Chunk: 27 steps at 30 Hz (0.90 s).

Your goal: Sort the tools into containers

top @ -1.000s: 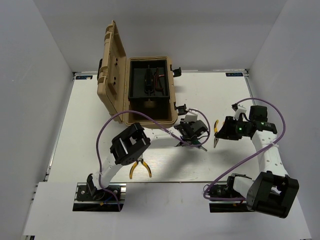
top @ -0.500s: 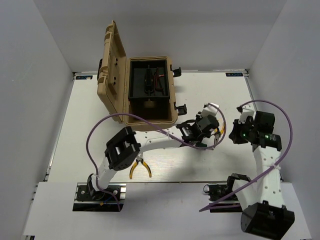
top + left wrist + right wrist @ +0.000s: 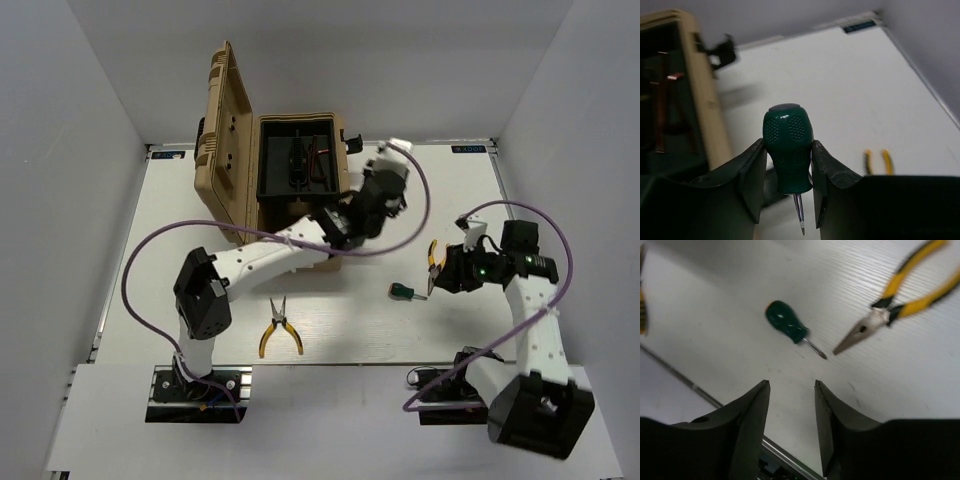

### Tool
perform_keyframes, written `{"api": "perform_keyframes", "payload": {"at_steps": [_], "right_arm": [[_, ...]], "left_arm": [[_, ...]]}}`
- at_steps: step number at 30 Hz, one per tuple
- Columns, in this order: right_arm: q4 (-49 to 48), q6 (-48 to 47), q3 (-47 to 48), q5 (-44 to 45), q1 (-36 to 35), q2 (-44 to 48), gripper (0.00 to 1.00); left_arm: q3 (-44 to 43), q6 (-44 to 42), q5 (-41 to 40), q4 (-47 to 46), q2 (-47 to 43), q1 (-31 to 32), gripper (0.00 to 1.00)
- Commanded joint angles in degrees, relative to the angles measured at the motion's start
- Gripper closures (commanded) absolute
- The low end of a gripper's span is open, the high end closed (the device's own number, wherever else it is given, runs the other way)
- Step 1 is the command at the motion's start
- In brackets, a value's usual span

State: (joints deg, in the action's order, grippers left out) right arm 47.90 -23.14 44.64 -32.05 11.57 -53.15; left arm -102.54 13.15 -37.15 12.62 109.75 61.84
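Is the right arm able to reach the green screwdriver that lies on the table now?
Probably yes. The right gripper is open and empty just short of the screwdriver, with only bare table between them; the pliers lie off to one side.

The toolbox (image 3: 343, 165) stands at the back left of the table (image 3: 160, 250), lid (image 3: 226, 130) raised to its left. Just right of it the left gripper (image 3: 383, 188) holds a screwdriver (image 3: 787, 145) above the table. A second screwdriver (image 3: 400, 291) lies right of centre with pliers (image 3: 434, 262) just behind it, both beside the right gripper (image 3: 445, 273); more pliers (image 3: 279, 328) lie before the toolbox.
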Motion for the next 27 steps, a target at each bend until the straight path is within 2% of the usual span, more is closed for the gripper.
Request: {"api": "perform_keyframes", "payload": {"at_steps": [1, 7, 9, 14, 15, 19, 20, 22, 23, 24, 27], "right_arm": [[4.21, -12.27, 4.22, -16.71, -1.63, -7.74, 0.52], [-1.49, -10.88, 7.82, -13.31, -5.59, -15.92, 0.46], [-2.89, -10.26, 8.35, -12.6, -7.96, -17.25, 0.41], [-7.9, -8.34, 7.39, -5.5, -11.49, -19.19, 0.27], [-9.13, -8.07, 7.3, -4.0, -14.62, -19.97, 0.21], [-10.37, -6.92, 8.0, 0.84, -17.11, -22.61, 0.16], [-10.72, -6.57, 8.09, 1.81, -17.81, -22.88, 0.14], [-10.81, -6.48, 8.18, 4.71, -18.69, -23.67, 0.14], [-10.64, -7.09, 8.44, 5.94, -19.04, -23.93, 0.14], [-10.37, -7.27, 8.36, 6.82, -19.57, -24.11, 0.14], [-10.46, -8.68, 7.39, 8.58, -20.44, -23.94, 0.14]], "left_arm": [[-2.22, -3.56, -5.21, 2.67, -5.52, -9.71, 1.0], [-5.92, -4.71, -4.87, 8.64, -1.92, -22.45, 1.0], [-5.92, -4.09, -3.29, 9.43, -1.21, -26.49, 1.0], [-7.93, -3.57, 1.19, 12.33, 3.35, -31.87, 1.0], [-9.76, -3.57, 1.2, 13.12, 4.32, -32.4, 1.0], [-13.73, -2.95, 3.22, 16.38, 9.15, -34.24, 0.98], [-14.61, -2.95, 3.22, 16.99, 10.38, -34.25, 0.91], [-14.62, -2.34, 4.36, 17.69, 10.92, -34.94, 0.84], [-14.62, -2.34, 4.36, 17.7, 10.92, -34.95, 0.68], [-14.62, -2.34, 4.36, 17.7, 10.92, -35.47, 0.57], [-12.86, -1.81, 5.41, 17.17, 9.7, -35.48, 0.44]]}}
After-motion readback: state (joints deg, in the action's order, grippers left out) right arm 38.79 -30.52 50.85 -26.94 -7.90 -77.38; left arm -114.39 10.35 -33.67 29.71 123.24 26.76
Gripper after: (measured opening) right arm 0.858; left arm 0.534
